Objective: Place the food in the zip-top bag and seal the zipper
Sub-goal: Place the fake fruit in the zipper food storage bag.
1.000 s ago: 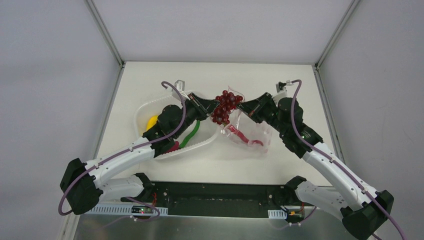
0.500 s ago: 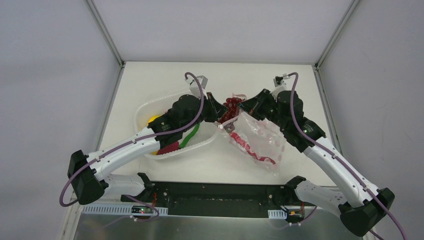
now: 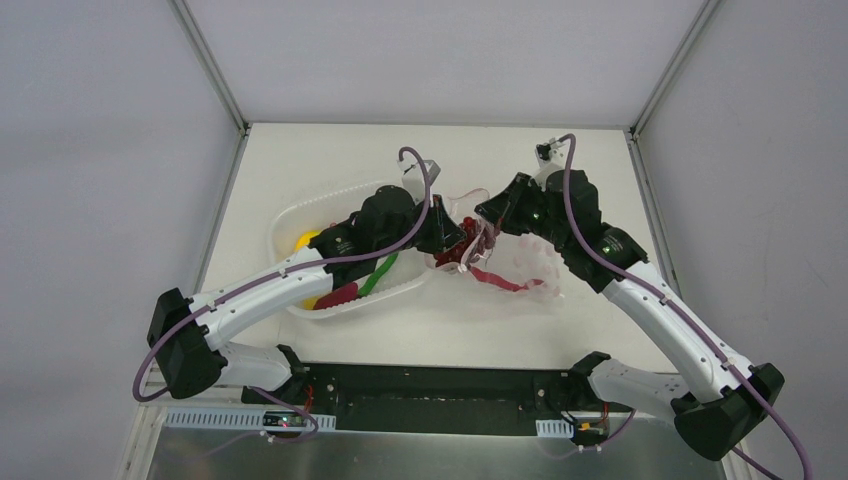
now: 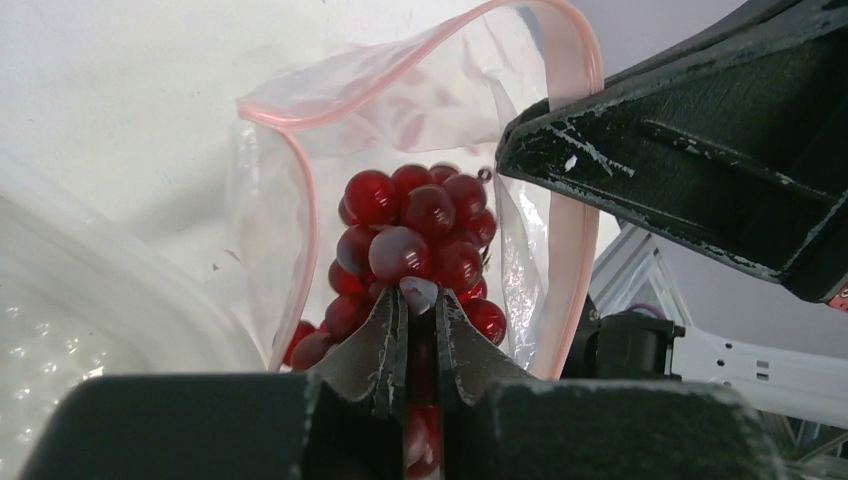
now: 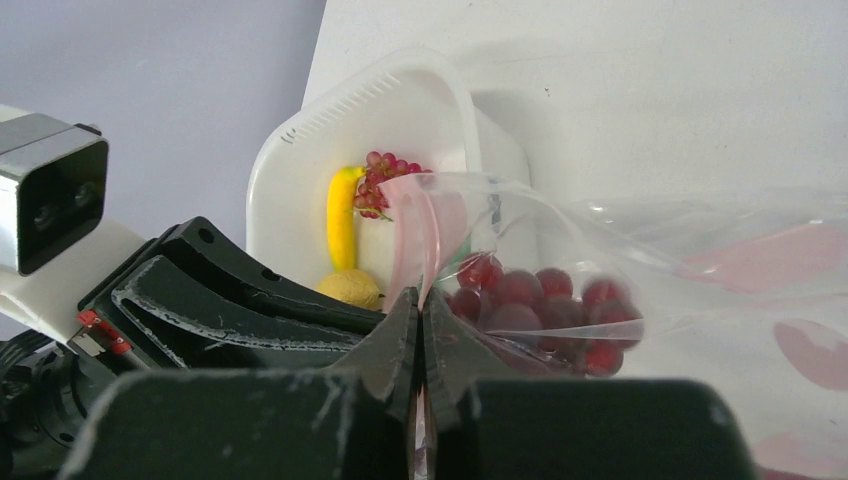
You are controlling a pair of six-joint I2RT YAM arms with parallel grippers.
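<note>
Holding the grapes (image 4: pixel 420 225) inside the bag (image 4: pixel 420 110) mouth, the left end effector (image 4: pixel 420 295) is clamped on them; the right end effector (image 5: pixel 420 300) pinches the zipper (image 5: pixel 405 235), just right of the tub (image 5: pixel 290 190).

No text, labels, brands, numbers or signs readable in any view; nothing legible on any surface.
</note>
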